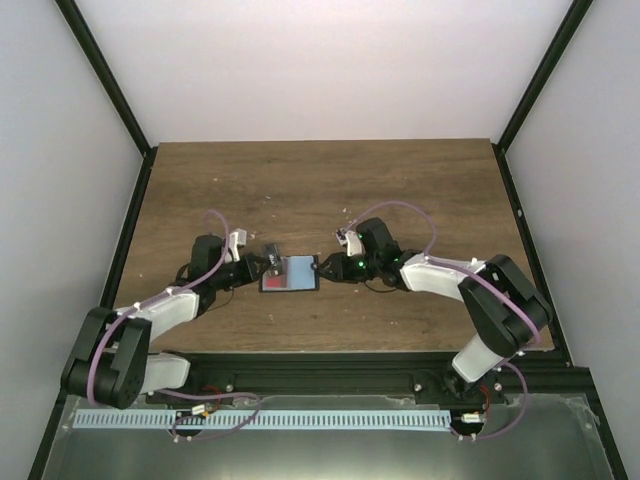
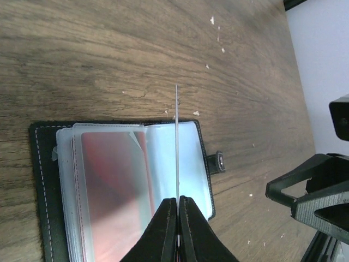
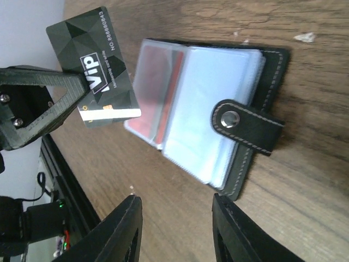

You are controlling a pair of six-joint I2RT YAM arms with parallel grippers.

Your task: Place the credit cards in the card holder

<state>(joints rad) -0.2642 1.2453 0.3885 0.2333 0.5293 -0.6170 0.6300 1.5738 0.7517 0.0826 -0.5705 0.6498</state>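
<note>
The card holder (image 3: 275, 82) lies open on the counter (image 1: 400, 190) between both arms. The left end effector (image 2: 178, 203) is clamped on a dark grey card (image 3: 101, 65) above the clear sleeves; its own wrist view shows only the card's edge. The right end effector (image 3: 174, 199) has its fingers apart. Red cards (image 3: 155, 71) blur behind plastic, number unclear.

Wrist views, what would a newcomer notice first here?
First, the dark VIP card, pinched in the left gripper beside the card holder. Next, the holder itself, lying open mid-table with red cards showing through its clear sleeves. The right gripper stands open near its snap strap.
</note>
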